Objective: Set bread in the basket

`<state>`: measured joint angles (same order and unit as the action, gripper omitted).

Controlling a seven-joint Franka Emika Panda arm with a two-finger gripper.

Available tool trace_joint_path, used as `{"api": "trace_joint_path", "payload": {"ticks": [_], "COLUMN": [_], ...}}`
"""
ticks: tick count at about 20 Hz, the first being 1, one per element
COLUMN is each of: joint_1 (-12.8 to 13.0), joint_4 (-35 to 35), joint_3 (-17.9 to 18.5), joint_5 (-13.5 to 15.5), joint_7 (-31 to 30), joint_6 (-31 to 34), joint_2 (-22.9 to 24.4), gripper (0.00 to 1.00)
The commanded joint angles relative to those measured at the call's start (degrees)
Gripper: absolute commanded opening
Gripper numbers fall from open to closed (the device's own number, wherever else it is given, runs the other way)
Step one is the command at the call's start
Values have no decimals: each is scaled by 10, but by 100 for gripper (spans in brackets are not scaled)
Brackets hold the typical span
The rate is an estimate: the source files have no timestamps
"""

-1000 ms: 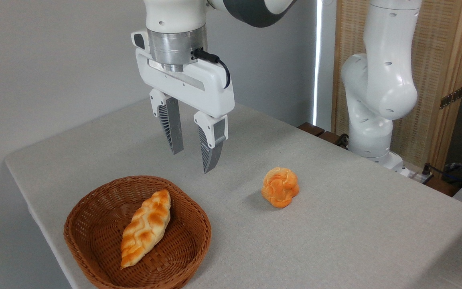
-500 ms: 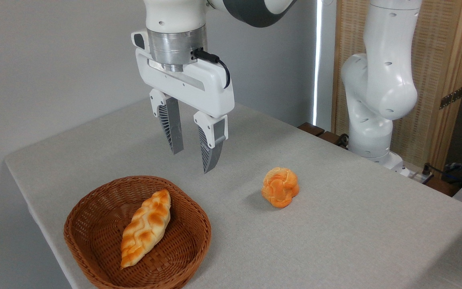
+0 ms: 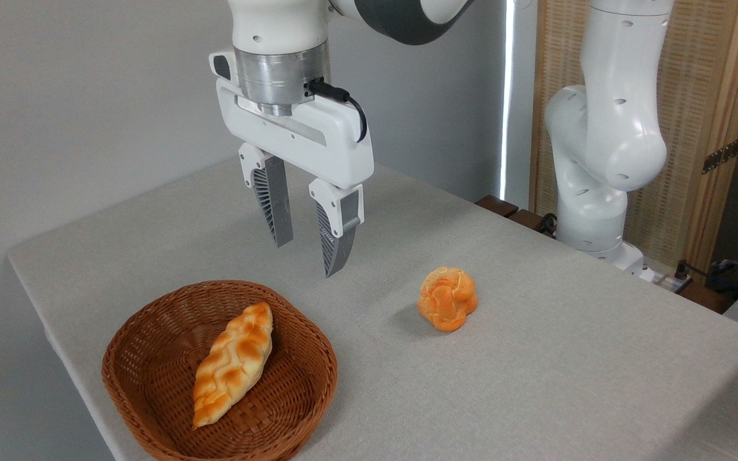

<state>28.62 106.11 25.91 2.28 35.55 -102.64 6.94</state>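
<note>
Pincer [image 3: 310, 256] hangs agape; arm's top is cut off.

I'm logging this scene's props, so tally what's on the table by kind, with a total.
Round orange bun: 1
Braided loaf: 1
Wicker basket: 1
Total: 3

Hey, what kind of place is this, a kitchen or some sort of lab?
Most likely a robot lab or test room, not a kitchen. A white robot arm is mounted beside a plain grey-covered table, cables trail at the right edge, and only the basket and two bread pieces are set out.
</note>
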Motion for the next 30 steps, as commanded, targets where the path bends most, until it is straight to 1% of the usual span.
{"api": "trace_joint_path", "payload": {"ticks": [1, 5, 9, 14, 17, 21, 22, 23, 25, 26, 28, 29, 30], "joint_1": [5, 6, 5, 4, 3, 0, -5, -16, -24, -32, -38, -40, -40], "joint_4": [-3, -1, 12, 86, 109, 172, 184, 197, 221, 231, 248, 255, 258], "joint_3": [0, 0, 0, 4, 5, 6, 7, 7, 8, 8, 7, 7, 8], "joint_5": [4, 4, 4, 3, 2, 0, 0, 0, -1, -9, -48, -55, -55], "joint_7": [7, 7, 8, 9, 30, 60, 69, 77, 95, 103, 110, 111, 111], "joint_6": [16, 16, -10, -100, -100, -101, -101, -101, -97, -97, -91, -77, -66], "joint_2": [10, 18, 26, 67, 82, 100, 102, 103, 102, 102, 102, 101, 99], "gripper": [100, 100, 100, 100, 100, 100, 100, 100, 100, 100, 100, 100, 100]}}
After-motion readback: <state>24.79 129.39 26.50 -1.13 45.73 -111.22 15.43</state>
